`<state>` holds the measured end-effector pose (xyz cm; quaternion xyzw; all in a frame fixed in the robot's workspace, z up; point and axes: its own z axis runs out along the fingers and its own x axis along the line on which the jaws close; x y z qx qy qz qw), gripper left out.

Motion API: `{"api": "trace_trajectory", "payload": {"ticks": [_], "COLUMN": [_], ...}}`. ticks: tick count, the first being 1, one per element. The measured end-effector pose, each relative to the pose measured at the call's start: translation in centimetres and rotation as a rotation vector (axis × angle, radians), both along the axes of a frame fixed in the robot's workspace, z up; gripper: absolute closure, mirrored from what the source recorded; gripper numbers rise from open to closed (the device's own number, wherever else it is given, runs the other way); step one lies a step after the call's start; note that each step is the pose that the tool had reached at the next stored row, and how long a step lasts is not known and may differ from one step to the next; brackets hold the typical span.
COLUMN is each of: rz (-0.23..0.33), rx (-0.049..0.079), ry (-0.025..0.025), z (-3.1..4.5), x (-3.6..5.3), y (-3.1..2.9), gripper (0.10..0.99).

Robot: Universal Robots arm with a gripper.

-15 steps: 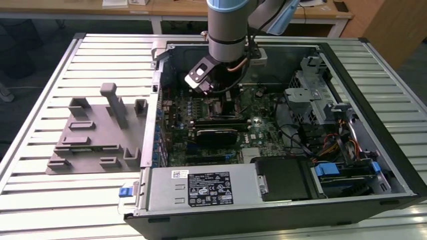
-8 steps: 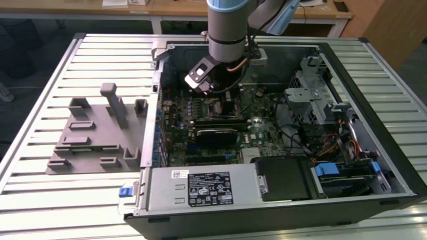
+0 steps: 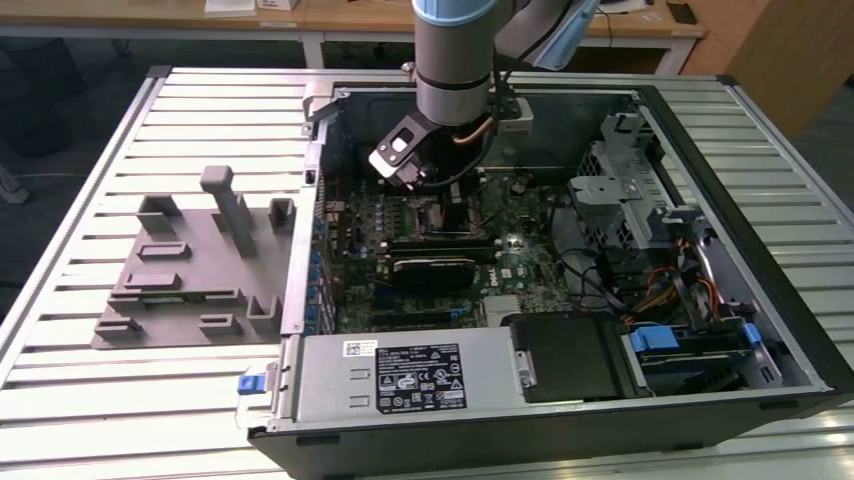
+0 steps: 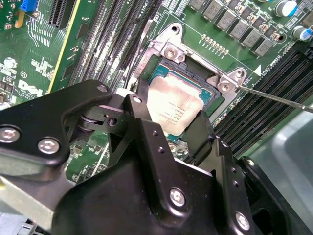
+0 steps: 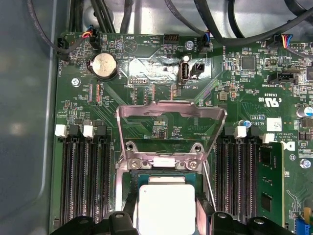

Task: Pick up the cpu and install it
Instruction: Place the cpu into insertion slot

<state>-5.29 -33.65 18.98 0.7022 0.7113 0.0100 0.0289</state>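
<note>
Gripper (image 5: 166,211) closed partway on two opposite edges of the cpu (image 4: 173,110), which sits between its fingers, directly over the open socket (image 4: 161,73); load plate (image 5: 171,109) raised just beyond the fingertips.

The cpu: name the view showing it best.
The second wrist view: the cpu lies close up in the socket, most of its silver top visible. The first wrist view shows it smaller, partly out of frame. In the exterior view the arm hides it.

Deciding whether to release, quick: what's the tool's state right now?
The tool is closed on the small flat square silver-topped cpu, at the open motherboard socket.
</note>
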Motion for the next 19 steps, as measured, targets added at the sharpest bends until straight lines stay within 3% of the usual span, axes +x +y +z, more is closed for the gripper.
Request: {"api": "trace_trajectory", "payload": {"ticks": [19], "rz": [0.000], "rx": [0.000], "ry": [0.0000], "z": [-0.04], "x": [-0.01], "y": [0.00], "gripper": [0.541]}}
